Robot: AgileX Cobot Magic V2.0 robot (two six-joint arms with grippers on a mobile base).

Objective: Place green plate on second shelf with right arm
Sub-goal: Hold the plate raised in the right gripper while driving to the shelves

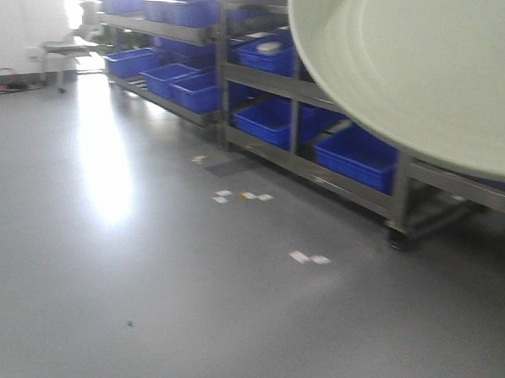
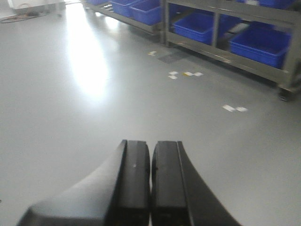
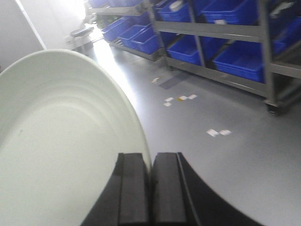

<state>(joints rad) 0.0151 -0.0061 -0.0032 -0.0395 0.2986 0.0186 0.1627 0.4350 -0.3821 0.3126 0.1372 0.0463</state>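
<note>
In the right wrist view the right hand (image 3: 151, 183) enters from the bottom centre of the frame, its two black fingers drawn close together and clamped on the thin rim of the green plate (image 3: 61, 141). The rim runs down into the narrow slit between them. The plate fills the left half of that frame, standing nearly on edge beside the hand with its pale glossy face turned toward the camera and its curved edge sweeping from the upper left down to the fingers. In the front-facing view the same plate takes up the upper right corner, its hollow face toward the lens, tilted, and covering the upper part of a grey metal rack (image 1: 400, 197) behind it. No part of the arm shows there, and I cannot tell how near the plate is to the shelves. The rack's lower shelves hold blue bins (image 1: 273, 118). The left hand (image 2: 151, 183) sits at the bottom centre of its own view, pointing forward over the grey floor (image 2: 70, 117) with its fingers pressed together and nothing between them. White paper scraps (image 2: 234, 108) lie on the floor in front of the rack, right of centre.
</note>
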